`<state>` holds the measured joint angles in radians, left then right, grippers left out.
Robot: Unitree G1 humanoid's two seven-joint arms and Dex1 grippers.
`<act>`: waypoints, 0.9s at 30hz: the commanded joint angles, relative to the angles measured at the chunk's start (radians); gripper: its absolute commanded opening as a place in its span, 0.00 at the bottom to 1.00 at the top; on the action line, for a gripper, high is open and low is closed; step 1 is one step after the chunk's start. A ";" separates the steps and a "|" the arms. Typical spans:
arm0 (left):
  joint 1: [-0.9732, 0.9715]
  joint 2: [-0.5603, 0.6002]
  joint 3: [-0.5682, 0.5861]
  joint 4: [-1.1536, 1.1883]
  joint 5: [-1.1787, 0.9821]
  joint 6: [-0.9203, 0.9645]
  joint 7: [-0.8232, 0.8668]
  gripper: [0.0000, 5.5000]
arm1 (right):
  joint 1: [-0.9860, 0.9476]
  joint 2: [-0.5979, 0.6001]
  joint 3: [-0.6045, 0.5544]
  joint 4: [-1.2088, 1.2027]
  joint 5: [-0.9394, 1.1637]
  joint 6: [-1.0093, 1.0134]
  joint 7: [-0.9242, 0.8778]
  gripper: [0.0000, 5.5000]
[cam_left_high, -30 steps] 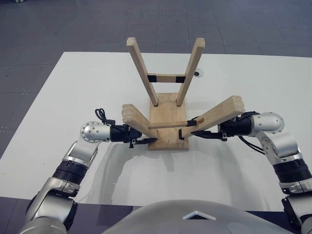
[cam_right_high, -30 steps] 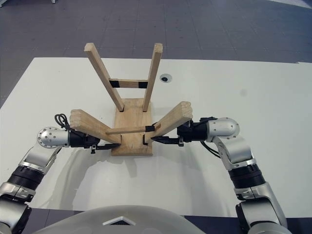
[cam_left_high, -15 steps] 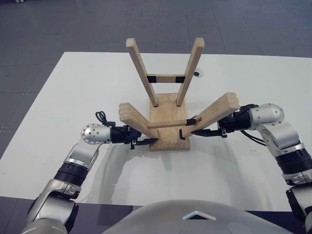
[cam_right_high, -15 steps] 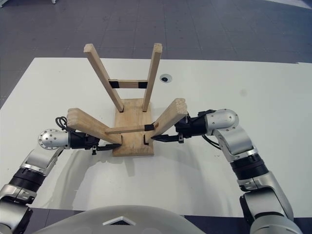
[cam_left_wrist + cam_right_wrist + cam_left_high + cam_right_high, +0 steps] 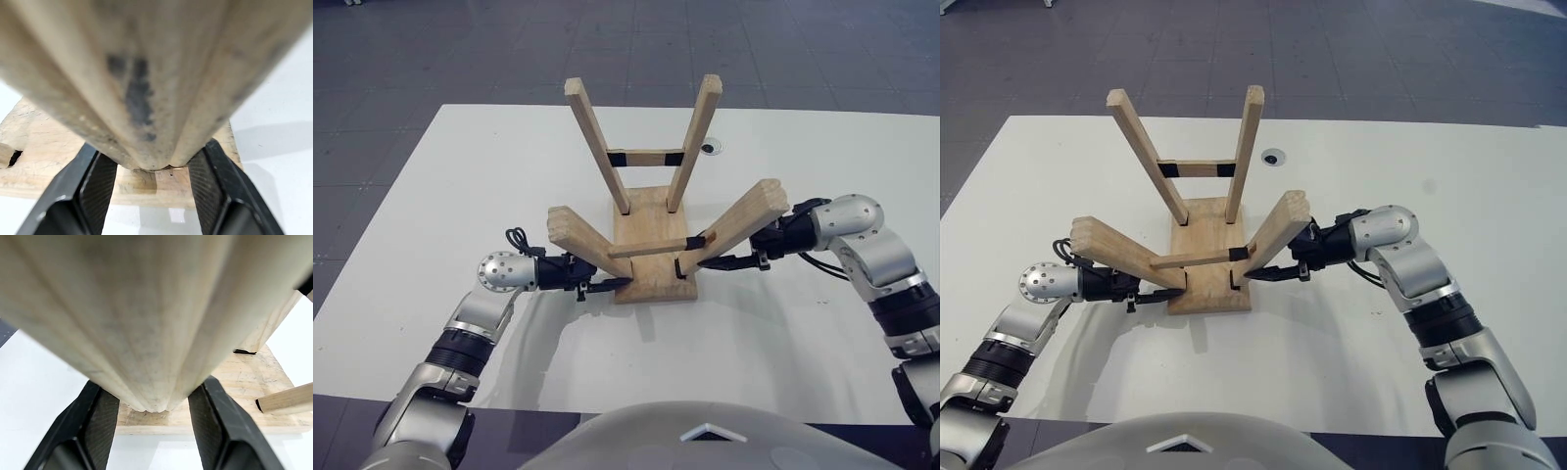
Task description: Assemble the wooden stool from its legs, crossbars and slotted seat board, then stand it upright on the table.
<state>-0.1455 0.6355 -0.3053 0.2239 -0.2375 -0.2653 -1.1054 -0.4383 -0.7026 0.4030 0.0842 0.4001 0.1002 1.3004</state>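
Work surface: white table (image 5: 460, 196).

Left gripper (image 5: 604, 285): low over the table at the near left corner of the seat board (image 5: 649, 227), clenched on the foot of the left near leg (image 5: 578, 235). The left wrist view shows a black finger (image 5: 95, 188) on each side of the leg end. This leg leans outward to the left. Seating in a slot cannot be confirmed.

Near crossbar (image 5: 649, 249): spans the two near legs, above the board.

Seat board: flat on the table, centre. Left far leg (image 5: 597, 142) and right far leg (image 5: 697, 137) stand in its far end, splayed apart towards their tops. They are joined by the far crossbar (image 5: 646, 158), which has black ends.

Right near leg (image 5: 744, 217): leans outward to the right, foot at the near right corner of the board.

Right gripper (image 5: 720, 261): closed on the lower part of that leg, fingers (image 5: 215, 416) on both sides.

A round hole (image 5: 709, 148) in the table lies just beyond the right far leg
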 commanded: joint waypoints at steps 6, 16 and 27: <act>-0.115 -0.056 0.007 -0.148 0.085 0.139 0.108 0.38 | 0.149 -0.022 0.280 0.111 -0.364 0.180 -0.123 0.37; -0.134 -0.072 0.035 -0.231 0.074 0.263 0.124 0.62 | 0.202 -0.068 0.296 0.027 -0.344 0.175 -0.147 0.37; -0.270 0.115 0.178 -0.252 -0.100 0.519 -0.055 0.75 | 0.209 -0.083 0.313 0.001 -0.314 0.177 -0.187 0.37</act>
<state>-0.2365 0.7004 -0.2177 0.0586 -0.2384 0.1618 -1.1042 -0.3792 -0.7579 0.4607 0.0078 0.3850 0.0934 1.0967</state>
